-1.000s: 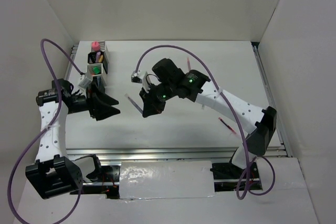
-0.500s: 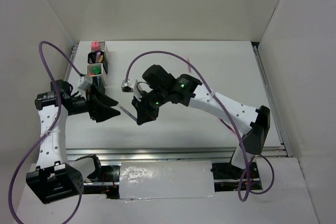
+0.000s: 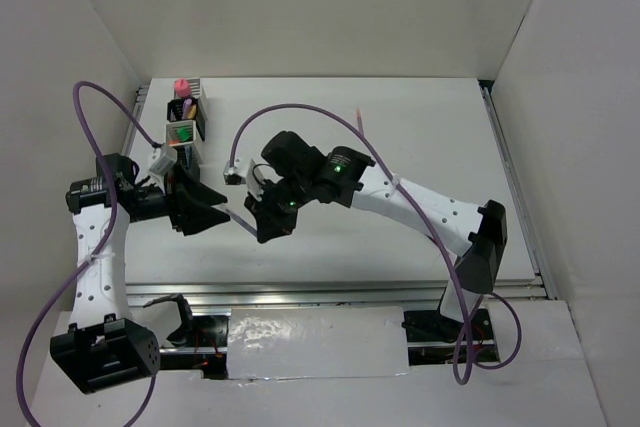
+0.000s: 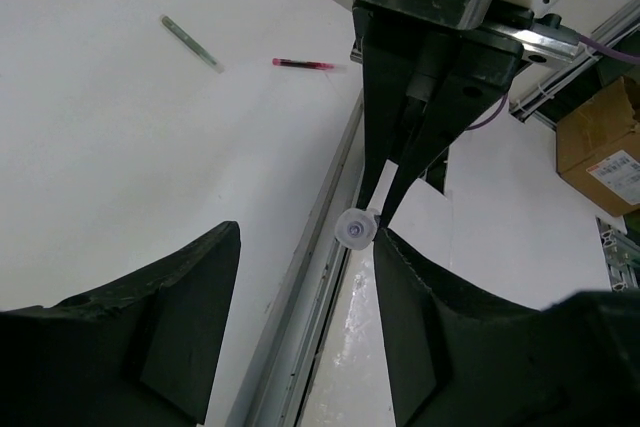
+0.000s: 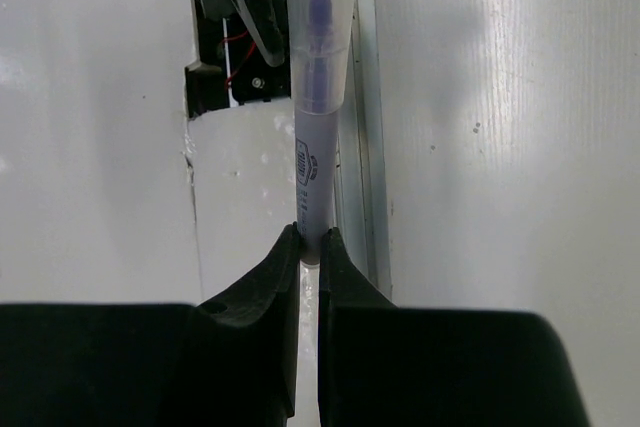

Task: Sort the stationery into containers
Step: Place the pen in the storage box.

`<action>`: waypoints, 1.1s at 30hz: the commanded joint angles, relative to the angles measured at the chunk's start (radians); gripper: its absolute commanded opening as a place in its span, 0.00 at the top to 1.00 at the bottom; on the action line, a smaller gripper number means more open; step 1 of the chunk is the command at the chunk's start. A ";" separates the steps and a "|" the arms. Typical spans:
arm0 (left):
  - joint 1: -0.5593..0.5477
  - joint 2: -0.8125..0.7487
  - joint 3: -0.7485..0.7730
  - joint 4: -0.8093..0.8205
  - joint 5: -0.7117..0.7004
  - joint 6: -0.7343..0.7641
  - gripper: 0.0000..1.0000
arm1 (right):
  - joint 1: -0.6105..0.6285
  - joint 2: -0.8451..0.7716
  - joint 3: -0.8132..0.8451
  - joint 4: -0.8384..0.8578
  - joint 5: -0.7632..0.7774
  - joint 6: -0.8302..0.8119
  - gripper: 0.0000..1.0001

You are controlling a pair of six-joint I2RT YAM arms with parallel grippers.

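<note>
R gripper (image 5: pixel 309 247) pinches a clear pen (image 5: pixel 312 147) w/ blue core by one end, mid-tabletop, nearer left edge. Pen's long axis points straight at L gripper (image 4: pixel 308 237), which is spread. Free end sits at its mouth; whether it's inside, can't tell. Probably a handover. Mesh cups (image 3: pixel 185 129) lie beyond, far-left corner.

Containers (image 3: pixel 186 127) far-left on table (image 3: pixel 440 137); pen (image 3: pixel 243 219) between left claw (image 3: pixel 222 209) and right claw (image 3: pixel 262 236); loose pen (image 3: pixel 360 119) behind.
</note>
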 commanded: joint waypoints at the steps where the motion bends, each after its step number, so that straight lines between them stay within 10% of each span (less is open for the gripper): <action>1: -0.003 -0.010 0.005 -0.017 0.197 -0.010 0.33 | 0.020 0.015 0.066 -0.001 0.008 -0.021 1.00; 18: -0.020 0.008 0.017 0.001 0.197 -0.067 0.57 | 0.020 0.059 0.100 0.010 0.019 -0.005 1.00; 25: -0.020 0.002 0.011 0.007 0.197 -0.076 0.91 | 0.020 0.072 0.120 0.005 0.040 0.014 0.99; 29: -0.021 -0.009 0.002 -0.017 0.197 -0.037 1.00 | 0.015 0.067 0.140 -0.006 0.070 0.028 0.62; 33: -0.020 -0.020 -0.001 -0.023 0.193 -0.005 1.00 | -0.026 0.038 0.162 -0.016 0.068 0.042 0.51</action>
